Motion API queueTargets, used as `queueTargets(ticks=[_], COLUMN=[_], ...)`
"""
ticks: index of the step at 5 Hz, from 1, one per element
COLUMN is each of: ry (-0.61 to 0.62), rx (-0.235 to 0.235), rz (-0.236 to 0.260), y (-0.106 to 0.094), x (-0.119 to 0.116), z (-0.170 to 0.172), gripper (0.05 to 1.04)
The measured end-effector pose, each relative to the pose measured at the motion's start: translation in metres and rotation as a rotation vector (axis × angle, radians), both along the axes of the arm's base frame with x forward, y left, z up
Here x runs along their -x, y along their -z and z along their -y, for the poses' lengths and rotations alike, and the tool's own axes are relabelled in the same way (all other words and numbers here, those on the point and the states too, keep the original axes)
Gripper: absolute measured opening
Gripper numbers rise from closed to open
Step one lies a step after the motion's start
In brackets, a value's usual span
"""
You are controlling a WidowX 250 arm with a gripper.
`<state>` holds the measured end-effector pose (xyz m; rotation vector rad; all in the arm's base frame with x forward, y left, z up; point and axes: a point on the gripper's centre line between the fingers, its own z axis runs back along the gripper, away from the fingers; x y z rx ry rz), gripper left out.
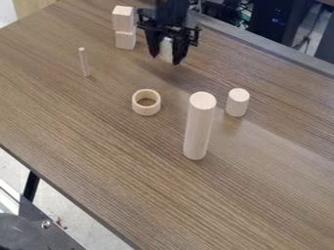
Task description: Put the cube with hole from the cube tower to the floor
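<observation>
The black gripper (pixel 165 54) hangs near the top centre, just right of the cube tower. It is shut on a pale wooden cube (pixel 167 48), mostly covered by the fingers; whether this cube has a hole cannot be made out. The tower at the upper left consists of an upper cube (pixel 122 18) resting on a lower cube (pixel 125 40). No hole shows on the visible faces of these two. A gap separates the gripper from the tower.
A wooden ring (pixel 137 105) lies below the gripper. A tall cylinder (pixel 198 129) stands right of centre, with a short cylinder (pixel 237 103) to its right. Left of the ring, a thin peg (pixel 84 62) stands upright. The wooden table (pixel 85 141) has its front edge at lower left.
</observation>
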<state>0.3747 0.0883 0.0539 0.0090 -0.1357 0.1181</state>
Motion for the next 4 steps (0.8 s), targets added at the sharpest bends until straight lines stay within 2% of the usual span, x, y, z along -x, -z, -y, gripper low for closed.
queueTargets(ticks=[1, 2, 3, 4], ry=[-0.007, -0.020, -0.029, -0.032], rx=[0.023, 0.016, 0.030, 0.027], rz=[-0.005, -0.017, -0.021, 0.024], y=[0.008, 0.011, 0.010, -0.010], x=[0.001, 0.003, 0.004, 0.001], z=[0.002, 0.000, 0.001, -0.001], gripper=[0.660, 0.949, 1.003, 0.999])
